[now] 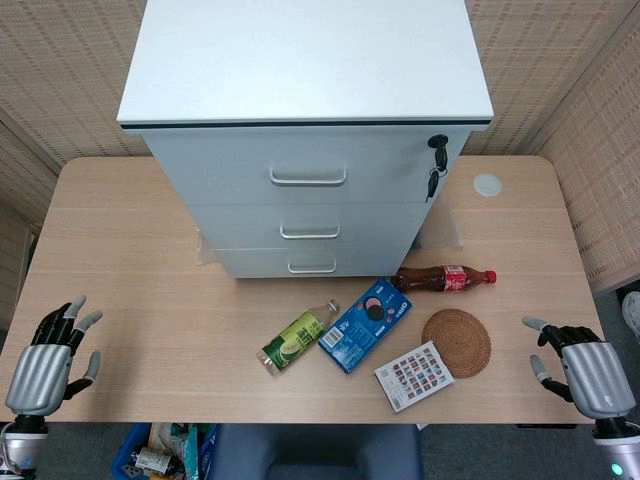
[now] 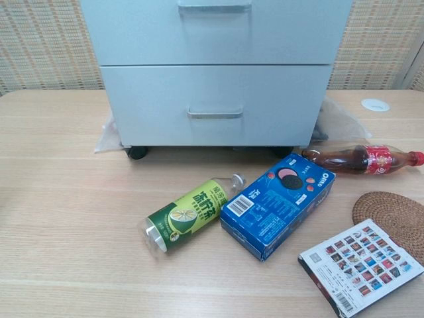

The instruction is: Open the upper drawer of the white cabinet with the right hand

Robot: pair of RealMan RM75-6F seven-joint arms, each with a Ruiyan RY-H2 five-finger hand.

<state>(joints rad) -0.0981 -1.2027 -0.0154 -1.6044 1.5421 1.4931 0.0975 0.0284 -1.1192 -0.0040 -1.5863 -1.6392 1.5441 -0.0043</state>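
Note:
The white cabinet (image 1: 305, 110) stands at the back middle of the table, its three drawers facing me and all closed. The upper drawer (image 1: 300, 170) has a silver bar handle (image 1: 308, 180) and a lock with keys (image 1: 436, 160) hanging at its right end. My right hand (image 1: 582, 368) hovers near the table's front right corner, fingers spread, holding nothing, far from the handle. My left hand (image 1: 48, 356) hovers at the front left corner, fingers apart and empty. Neither hand appears in the chest view, which shows only the lower drawers (image 2: 215, 106).
In front of the cabinet lie a cola bottle (image 1: 445, 278), a blue Oreo box (image 1: 366, 323), a green drink bottle (image 1: 297, 338), a woven coaster (image 1: 456, 342) and a printed card box (image 1: 413, 376). A white round cap (image 1: 487, 184) sits on the table at the back right.

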